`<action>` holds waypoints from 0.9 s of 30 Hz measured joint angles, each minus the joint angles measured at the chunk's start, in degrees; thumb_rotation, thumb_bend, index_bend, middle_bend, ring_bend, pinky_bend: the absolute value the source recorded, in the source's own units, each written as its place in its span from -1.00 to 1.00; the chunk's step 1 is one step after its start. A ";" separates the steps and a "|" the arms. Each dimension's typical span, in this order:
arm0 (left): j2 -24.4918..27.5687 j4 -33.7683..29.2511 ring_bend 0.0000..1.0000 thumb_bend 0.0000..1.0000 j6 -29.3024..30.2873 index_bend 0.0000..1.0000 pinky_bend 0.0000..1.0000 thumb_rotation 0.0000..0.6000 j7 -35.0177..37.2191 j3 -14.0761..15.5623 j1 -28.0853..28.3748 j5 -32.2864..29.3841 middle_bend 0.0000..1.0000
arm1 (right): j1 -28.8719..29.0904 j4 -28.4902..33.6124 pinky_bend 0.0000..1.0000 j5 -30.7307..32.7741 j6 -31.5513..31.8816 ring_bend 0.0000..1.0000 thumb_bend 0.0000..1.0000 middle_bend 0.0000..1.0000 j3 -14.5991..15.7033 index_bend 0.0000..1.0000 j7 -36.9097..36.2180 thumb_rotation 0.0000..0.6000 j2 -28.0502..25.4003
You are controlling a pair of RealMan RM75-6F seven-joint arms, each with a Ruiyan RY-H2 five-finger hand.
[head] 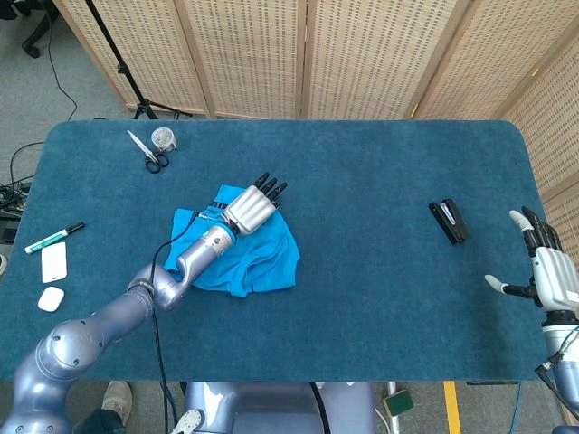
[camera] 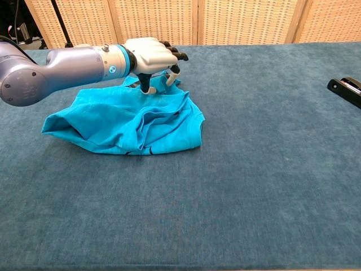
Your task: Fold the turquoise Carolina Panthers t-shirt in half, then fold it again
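Note:
The turquoise t-shirt lies crumpled in a loose heap on the left half of the blue table. My left hand hovers low over the shirt's far edge, palm down. Its thumb and fingertips dip onto the bunched cloth there, with the fingers still apart and no fabric clearly pinched. My right hand shows only in the head view, at the table's right edge, fingers spread and holding nothing.
A black stapler lies at the right. Scissors and a small tape roll sit at the far left corner. A marker and two white items lie near the left edge.

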State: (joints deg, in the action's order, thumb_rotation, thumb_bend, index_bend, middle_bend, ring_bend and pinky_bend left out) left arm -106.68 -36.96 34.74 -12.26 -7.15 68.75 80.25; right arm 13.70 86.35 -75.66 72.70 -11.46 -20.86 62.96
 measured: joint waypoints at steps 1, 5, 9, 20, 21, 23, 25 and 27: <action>-0.07 0.11 -1.00 -0.28 0.04 0.12 -1.00 1.00 0.19 0.03 -0.02 0.02 -1.00 | 0.00 -0.03 -1.00 0.03 0.00 -1.00 -1.00 -1.00 -0.01 -1.00 0.03 1.00 0.01; -0.24 1.10 -1.00 -0.23 0.32 0.34 -1.00 1.00 1.01 0.33 -0.10 0.40 -1.00 | 0.02 -0.17 -1.00 0.20 -0.15 -1.00 -1.00 -1.00 -0.04 -1.00 0.15 1.00 0.09; -0.34 2.77 -1.00 -0.22 0.31 0.39 -1.00 1.00 1.95 0.65 -0.25 0.66 -1.00 | 0.15 -0.40 -1.00 0.40 -0.47 -1.00 -1.00 -1.00 -0.03 -1.00 0.42 1.00 0.26; -1.19 8.27 -1.00 -0.19 -0.43 0.41 -1.00 1.00 6.46 0.47 -0.37 0.48 -1.00 | 0.37 -0.64 -1.00 0.68 -0.94 -1.00 -1.00 -1.00 0.06 -1.00 1.36 1.00 0.69; -1.49 9.08 -1.00 -0.19 -0.66 0.41 -1.00 1.00 7.04 0.40 -0.34 0.39 -1.00 | 0.37 -0.64 -1.00 0.74 -0.95 -1.00 -1.00 -1.00 0.05 -1.00 1.42 1.00 0.71; -1.96 10.36 -1.00 -0.20 -1.05 0.38 -1.00 1.00 7.82 0.31 -0.32 0.24 -1.00 | 0.37 -0.65 -1.00 0.83 -0.97 -1.00 -1.00 -1.00 0.02 -1.00 1.49 1.00 0.72; -2.55 11.93 -1.00 -0.24 -1.55 0.19 -1.00 1.00 8.50 0.23 -0.31 0.06 -1.00 | 0.38 -0.68 -1.00 0.89 -1.02 -1.00 -1.00 -1.00 0.01 -1.00 1.54 1.00 0.74; -3.16 13.65 -1.00 -0.26 -2.25 -0.03 -1.00 1.00 9.07 0.15 -0.32 -0.17 -1.00 | 0.41 -0.70 -1.00 0.96 -1.12 -1.00 -1.00 -1.00 0.00 -1.00 1.60 1.00 0.76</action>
State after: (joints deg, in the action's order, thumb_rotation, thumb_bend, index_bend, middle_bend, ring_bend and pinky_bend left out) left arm -109.84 -23.31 32.49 -3.20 -7.00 68.43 80.08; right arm 14.11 85.65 -74.70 71.58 -11.46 -19.26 63.72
